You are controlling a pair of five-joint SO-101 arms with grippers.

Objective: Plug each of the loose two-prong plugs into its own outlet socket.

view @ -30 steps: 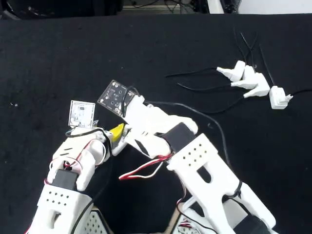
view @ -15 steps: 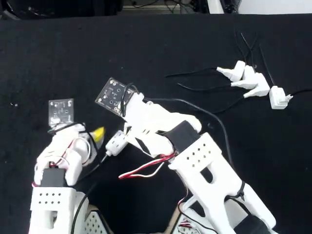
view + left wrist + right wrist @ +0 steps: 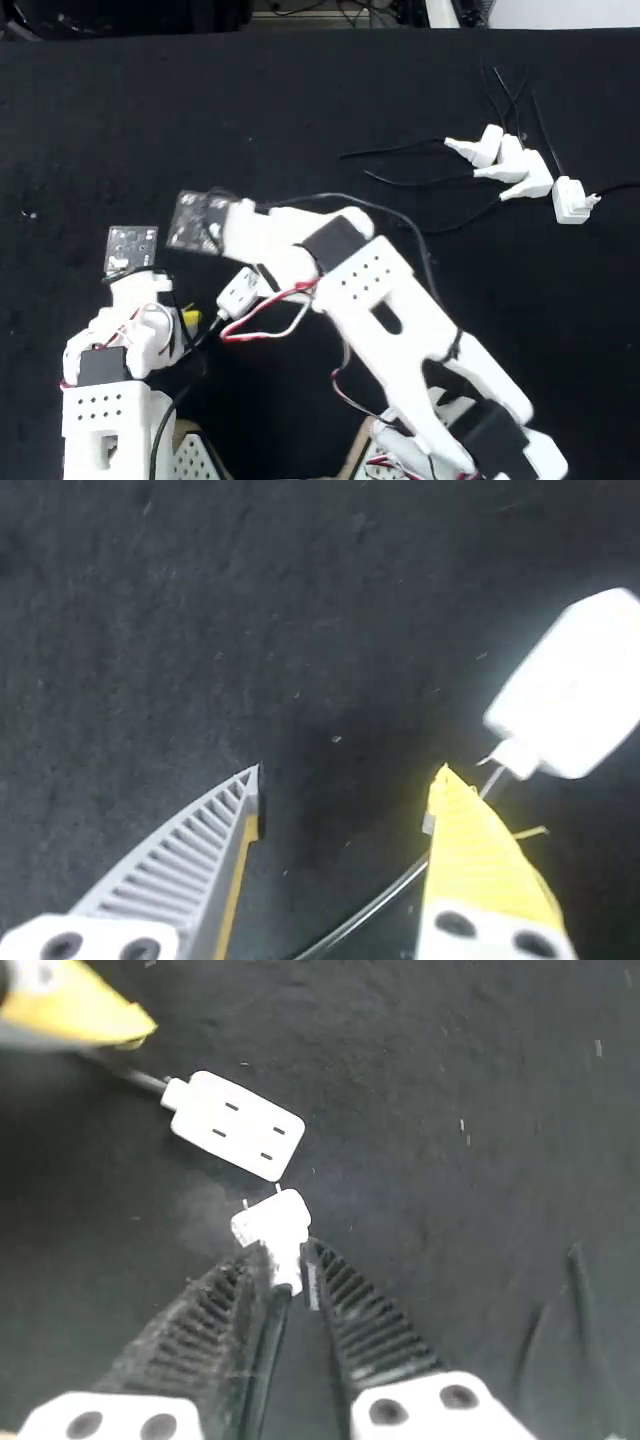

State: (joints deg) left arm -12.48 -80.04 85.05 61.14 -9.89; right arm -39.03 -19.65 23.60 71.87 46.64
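Note:
A white outlet block [image 3: 236, 1124] with two pairs of slots lies on the black table, also seen in the high view [image 3: 238, 290]. My right gripper [image 3: 285, 1260] is shut on a white two-prong plug [image 3: 274, 1224], whose prongs point at the block from a short gap away. My left gripper [image 3: 345, 780] stands open with nothing between its fingers, and the outlet block [image 3: 572, 685] lies just beyond its yellow finger [image 3: 478, 840]. That yellow finger [image 3: 190, 318] sits left of the block in the high view. Three more white plugs [image 3: 520, 170] lie at the far right.
The outlet block's black cable [image 3: 370, 910] runs back under my left gripper. Thin black leads [image 3: 420, 180] trail left from the far-right plugs. The right arm [image 3: 360, 290] stretches across the table's middle. Bare black tabletop [image 3: 150, 110] spreads across the back left.
My left gripper has drawn back to the left and toward the table's front, away from the outlet block. The right arm has swung left, its wrist now nearer the left arm.

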